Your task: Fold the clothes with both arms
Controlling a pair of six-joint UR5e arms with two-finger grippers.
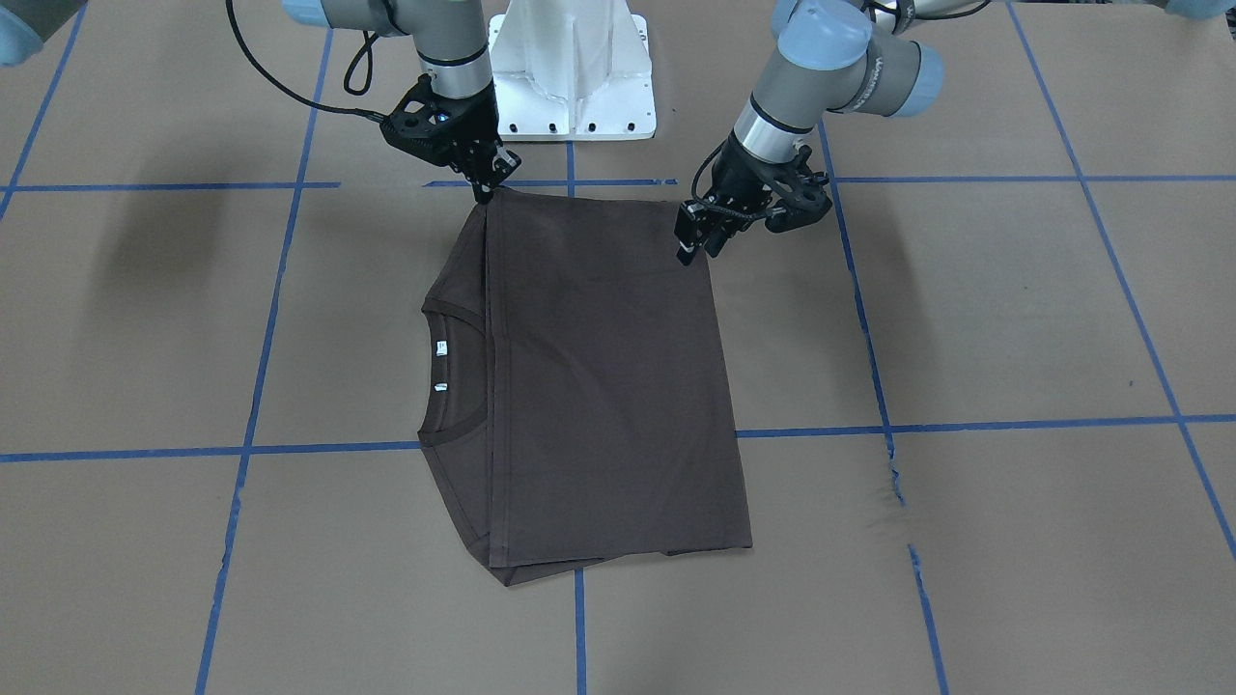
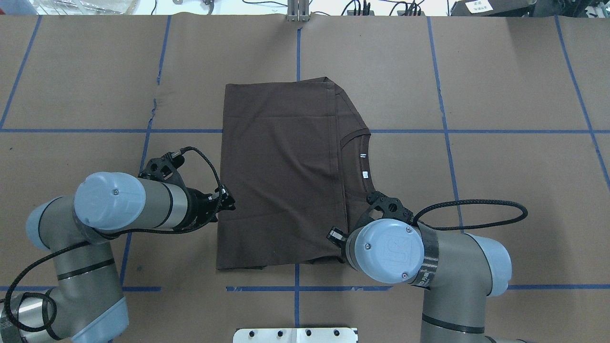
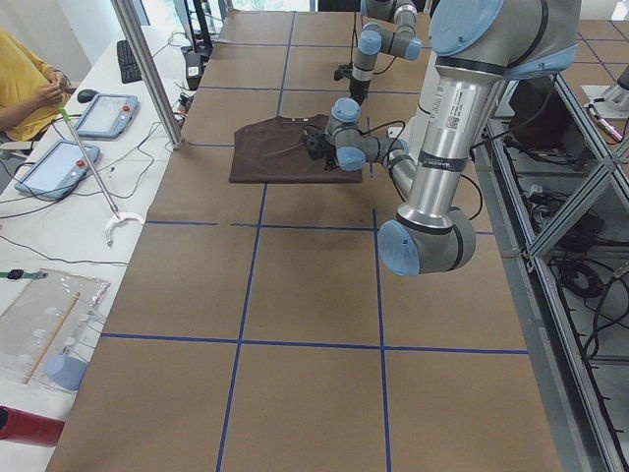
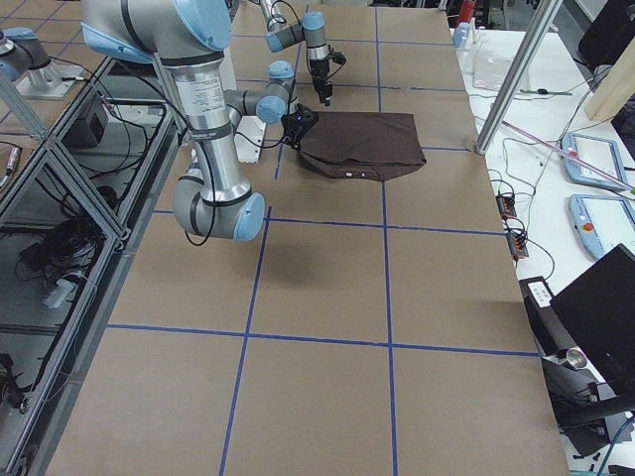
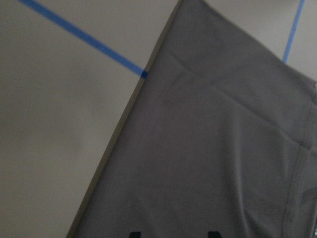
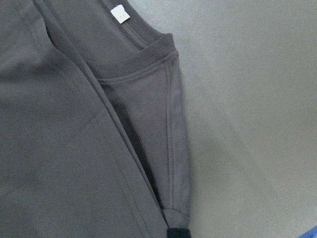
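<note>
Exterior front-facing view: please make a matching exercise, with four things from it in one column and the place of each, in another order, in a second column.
1. dark brown short-sleeved T-shirt
2. small white neck labels
3. white metal pedestal base
4. black two-finger left end effector

A. top edge of the view
B. at the shirt's right-hand edge, near the robot
C. folded flat, middle of the view
D. inside the ribbed round collar

Pairs: 1-C, 2-D, 3-A, 4-B.

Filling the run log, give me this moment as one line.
T-shirt: folded, flat on table | right tool: shut on its robot-side collar-end corner | left tool: open, at opposite robot-side corner
</note>
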